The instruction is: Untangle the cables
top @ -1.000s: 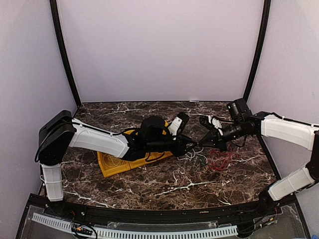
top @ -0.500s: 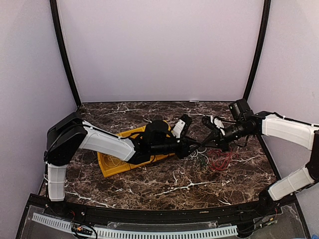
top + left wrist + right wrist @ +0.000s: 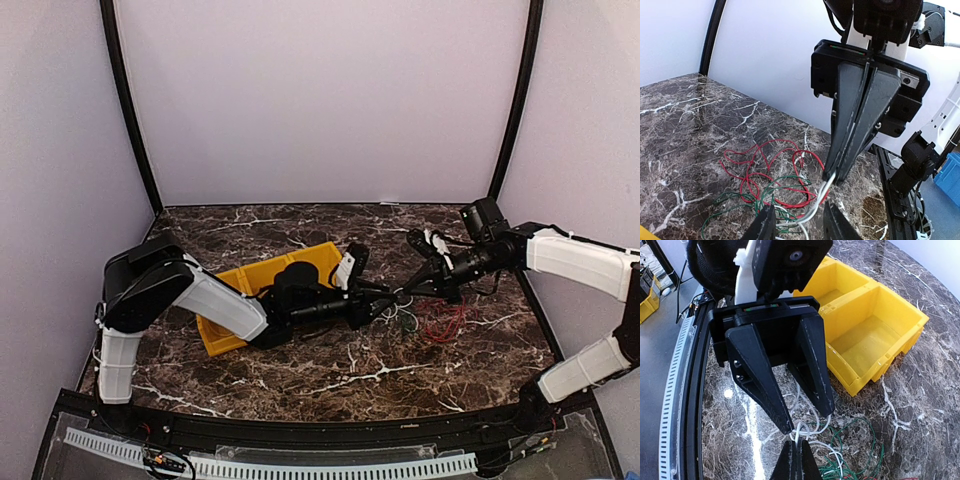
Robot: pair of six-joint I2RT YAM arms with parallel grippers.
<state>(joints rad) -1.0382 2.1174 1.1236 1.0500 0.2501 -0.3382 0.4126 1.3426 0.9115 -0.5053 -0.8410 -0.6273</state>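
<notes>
Cable — white — pinched in right tool; left tool spread around it.

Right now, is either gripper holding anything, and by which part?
The right gripper is shut on the white cable, pinching one strand at its very fingertips. The left gripper is open, its fingers either side of that strand, gripping nothing.

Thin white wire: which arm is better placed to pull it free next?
The right arm: its jaws are shut on the thin white wire; the left arm has its jaws open around it.
</notes>
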